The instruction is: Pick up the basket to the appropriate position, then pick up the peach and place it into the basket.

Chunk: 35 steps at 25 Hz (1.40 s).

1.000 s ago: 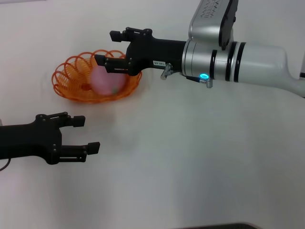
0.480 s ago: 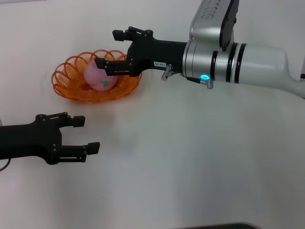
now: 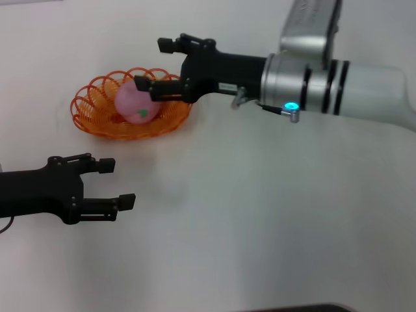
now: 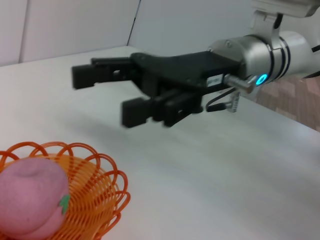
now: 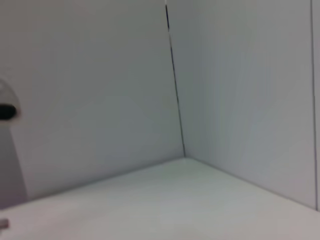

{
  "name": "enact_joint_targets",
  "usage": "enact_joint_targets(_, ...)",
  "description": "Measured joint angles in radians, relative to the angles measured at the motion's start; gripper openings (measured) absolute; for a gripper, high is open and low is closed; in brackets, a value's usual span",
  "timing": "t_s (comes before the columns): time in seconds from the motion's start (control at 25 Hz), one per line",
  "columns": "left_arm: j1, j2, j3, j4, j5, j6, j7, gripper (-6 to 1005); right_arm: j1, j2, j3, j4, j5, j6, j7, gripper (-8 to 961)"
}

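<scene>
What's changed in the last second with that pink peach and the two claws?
The peach has dropped out of the right claw and settled in the basket. That claw, open, has drawn back a little toward the robot's right. The basket and the open left claw haven't moved.

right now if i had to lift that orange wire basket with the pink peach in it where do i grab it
Probably the looped scalloped rim of the oval orange wire basket, on its bare end away from the open right gripper, coming from above. The round pink toy peach fills the middle, so one finger goes inside the rim, one outside.
</scene>
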Motion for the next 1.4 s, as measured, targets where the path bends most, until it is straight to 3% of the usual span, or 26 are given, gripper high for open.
enact_joint_targets(0.16, 0.002, 0.0, 0.0, -0.001, 0.0, -0.002, -0.002, 887, -0.083, -0.014, -0.019, -0.117, -0.031, -0.074, 0.105, 948)
enact_joint_targets(0.48, 0.004, 0.0, -0.002, 0.0, -0.008, 0.003, -0.001, 888, -0.342, -0.025, -0.02, -0.59, -0.187, -0.195, 0.396, 946)
enact_joint_targets(0.6, 0.005, 0.0, -0.002, 0.001, -0.009, 0.004, -0.002, 888, -0.406, -0.029, -0.013, -0.717, -0.224, -0.217, 0.471, 946)
enact_joint_targets(0.84, 0.005, 0.0, -0.005, 0.002, -0.011, 0.005, -0.002, 888, -0.448, -0.033, 0.018, -0.87, -0.392, -0.256, 0.591, 945)
enact_joint_targets(1.2, 0.005, 0.0, -0.04, 0.003, -0.012, 0.008, 0.003, 887, -0.445, -0.031, 0.096, -1.082, -0.702, -0.398, 0.801, 945)
enact_joint_targets(1.4, 0.005, 0.001, -0.052, 0.001, -0.015, 0.008, 0.004, 888, -0.44, -0.03, 0.125, -1.133, -0.814, -0.46, 0.867, 945)
